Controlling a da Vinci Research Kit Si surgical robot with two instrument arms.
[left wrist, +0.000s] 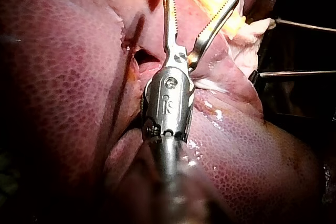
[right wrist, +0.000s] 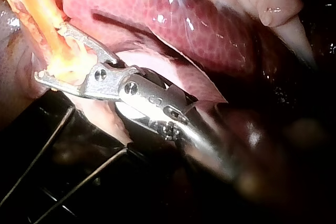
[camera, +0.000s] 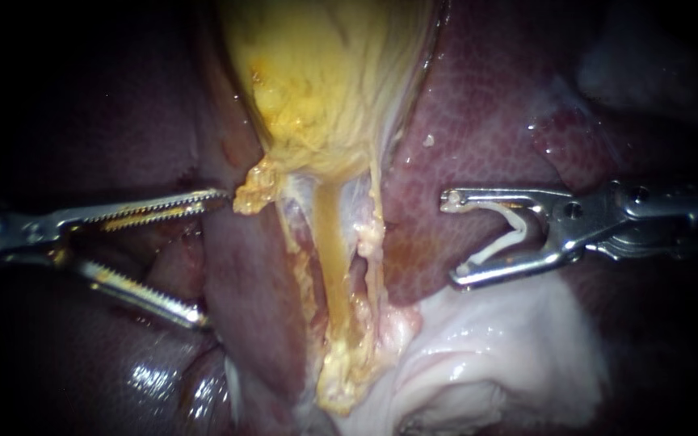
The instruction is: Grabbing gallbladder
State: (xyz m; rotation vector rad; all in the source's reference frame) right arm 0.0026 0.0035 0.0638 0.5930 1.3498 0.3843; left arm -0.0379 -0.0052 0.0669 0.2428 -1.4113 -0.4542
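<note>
The left instrument [camera: 213, 257] has its hand wide apart. Its two jaws are long, thin and shiny, with little teeth like a saw. Nothing is held between them. They lie over the dark red liver [camera: 486, 121], which is smooth and wet, with a fine net pattern.

Just ahead of the top jaw's tip, and a little up from it, is the gallbladder [camera: 325, 73]. It is a yellow bag, wide far from the hand and narrow near it. Under the narrow end hang yellow and pale strings [camera: 329, 242], rough and ragged.

I think the gallbladder is soft, light and wet, so it may slip. Its skin looks thin, so a hard pinch could tear it. The best place to take hold looks like the narrow end, closest to the top jaw. Take a good fold between the teeth, not the thin strings.

Past the strings, the right instrument [camera: 451, 240] faces the left one. Its hand is short and hooked. The jaws stand apart, but a white bent clip [camera: 512, 232] sits between them and touches both. This hand is well apart from the gallbladder. Under its lower jaw lies pale tissue [camera: 519, 355], shiny and lumpy.
</note>
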